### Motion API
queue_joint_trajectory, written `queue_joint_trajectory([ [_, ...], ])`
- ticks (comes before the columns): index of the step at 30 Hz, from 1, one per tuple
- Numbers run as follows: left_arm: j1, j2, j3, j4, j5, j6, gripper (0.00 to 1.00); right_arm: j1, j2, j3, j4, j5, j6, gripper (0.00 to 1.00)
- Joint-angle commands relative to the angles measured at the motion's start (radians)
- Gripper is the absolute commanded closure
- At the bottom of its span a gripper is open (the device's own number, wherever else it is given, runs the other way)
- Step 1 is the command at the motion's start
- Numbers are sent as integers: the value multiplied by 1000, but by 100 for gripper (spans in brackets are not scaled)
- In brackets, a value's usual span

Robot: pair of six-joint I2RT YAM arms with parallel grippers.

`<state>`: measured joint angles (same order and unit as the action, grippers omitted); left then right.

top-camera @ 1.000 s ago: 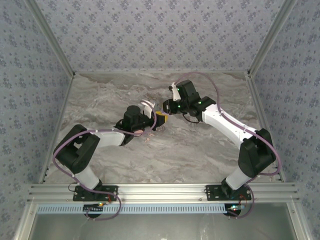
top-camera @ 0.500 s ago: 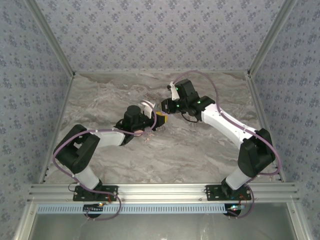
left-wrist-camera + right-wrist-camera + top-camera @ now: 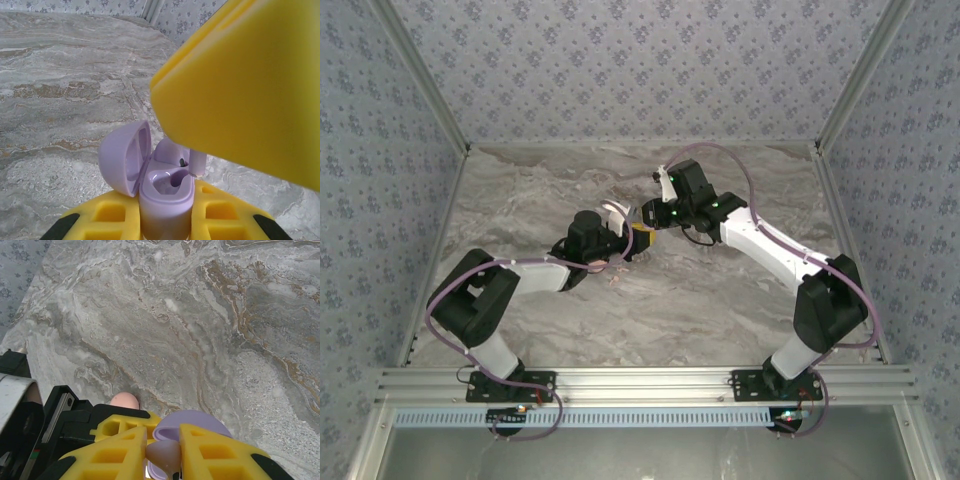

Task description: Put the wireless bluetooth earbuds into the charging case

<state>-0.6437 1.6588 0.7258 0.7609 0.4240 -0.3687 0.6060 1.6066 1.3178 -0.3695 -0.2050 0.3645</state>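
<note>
Earbud, lavender, pinched in the right hand, stem down at the mouth of the open case. Left hand is clenched on the case body well above the bench, lid flipped open to one side. To do it well, I'd judge: hold the case steady, line the stem up with its well, lower straight, let go only once seated, and stay off the lid. The right hand's yellow bulk blocks much of the left wrist view, so stem depth can't be read. Top view is too small to show the case. Pink blob near the left hand: case or bud, can't tell.
</note>
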Motion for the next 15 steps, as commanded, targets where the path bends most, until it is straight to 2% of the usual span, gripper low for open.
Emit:
queue_joint_trajectory([
  [1,-7,-22,18,53,25,-13,89,8,13,20,-11,24,-22,77],
  [15,-7,-30,21,57,32,-15,89,17,29,17,-22,45,-30,77],
])
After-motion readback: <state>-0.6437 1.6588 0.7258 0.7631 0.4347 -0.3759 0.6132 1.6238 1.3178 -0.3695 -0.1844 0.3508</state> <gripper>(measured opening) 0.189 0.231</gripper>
